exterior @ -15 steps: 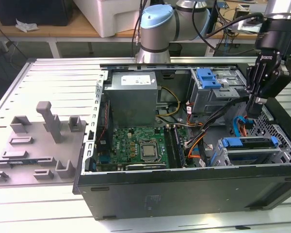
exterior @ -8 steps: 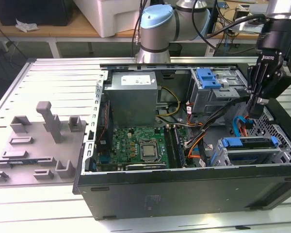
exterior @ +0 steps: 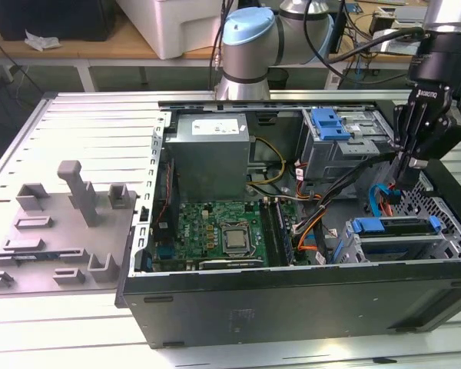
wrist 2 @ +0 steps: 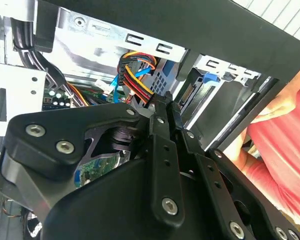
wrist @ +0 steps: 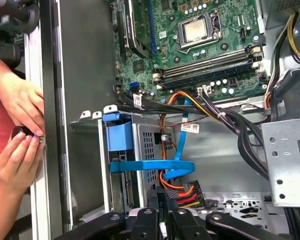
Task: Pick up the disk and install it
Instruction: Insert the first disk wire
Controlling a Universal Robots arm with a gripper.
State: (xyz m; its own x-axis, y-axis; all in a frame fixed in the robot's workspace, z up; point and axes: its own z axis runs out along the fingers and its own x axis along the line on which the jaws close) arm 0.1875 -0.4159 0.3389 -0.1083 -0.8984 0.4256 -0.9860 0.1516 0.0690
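In the exterior view the gripper (exterior: 403, 175) hangs inside the open computer case (exterior: 292, 296), over the cables at the exterior view's right. Its fingers are drawn nearly together with a small gap left. Just below it the disk (exterior: 392, 244) appears to stand on edge in the lower drive cage (exterior: 449, 240), its blue carrier frame along the top edge.

In the second wrist view the fingers (wrist 2: 160, 130) are nearly together, pointing at a bundle of red, yellow and orange wires (wrist 2: 137, 75). Nothing of the disk is between them. A person's sleeve (wrist 2: 290, 160) shows beyond the case wall.

In the first wrist view the nearly closed tips sit next to the power connector (wrist: 185, 192) and the blue flat cable (wrist: 152, 165). A person's hands (wrist: 22, 100) work at the case rim.

The disk is probably dense, rigid and shock-sensitive, with slick metal faces. The plastic frame on its long edges looks the safest hold.
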